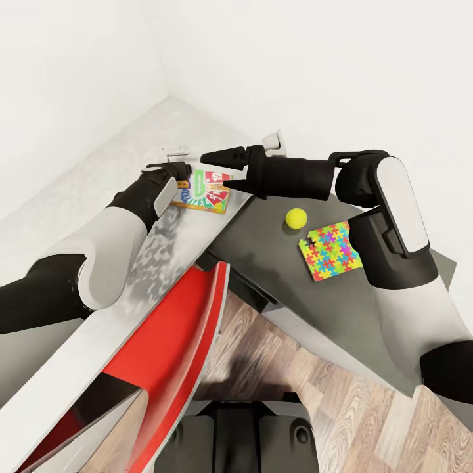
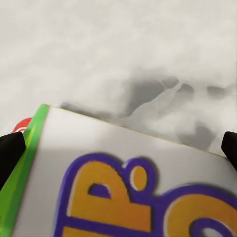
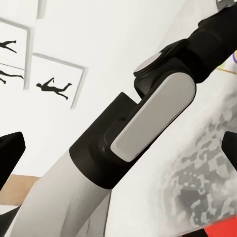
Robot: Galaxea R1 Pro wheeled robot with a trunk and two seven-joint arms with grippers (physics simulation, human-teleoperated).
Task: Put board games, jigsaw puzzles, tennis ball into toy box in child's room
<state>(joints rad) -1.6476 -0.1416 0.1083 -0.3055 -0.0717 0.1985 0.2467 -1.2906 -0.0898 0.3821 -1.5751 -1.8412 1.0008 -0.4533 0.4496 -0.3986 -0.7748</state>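
Left gripper (image 2: pixel 118 148) hung spread over the board game (image 1: pixel 205 191) flat on the bed (image 1: pixel 118 164) — thin, stiff, light, prob best pinched at an edge.

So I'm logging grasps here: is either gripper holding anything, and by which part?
Nothing is held. The left gripper stands open over the yellow-orange-green printed board game box; the right gripper is open and empty.

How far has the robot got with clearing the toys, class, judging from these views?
Nothing looks done: the toy box isn't in sight. In hand: the left gripper is down at the Skip-Bo board game on the pale bed, open fingertips either side. Left: the tennis ball and a jigsaw puzzle lie on the dark table.
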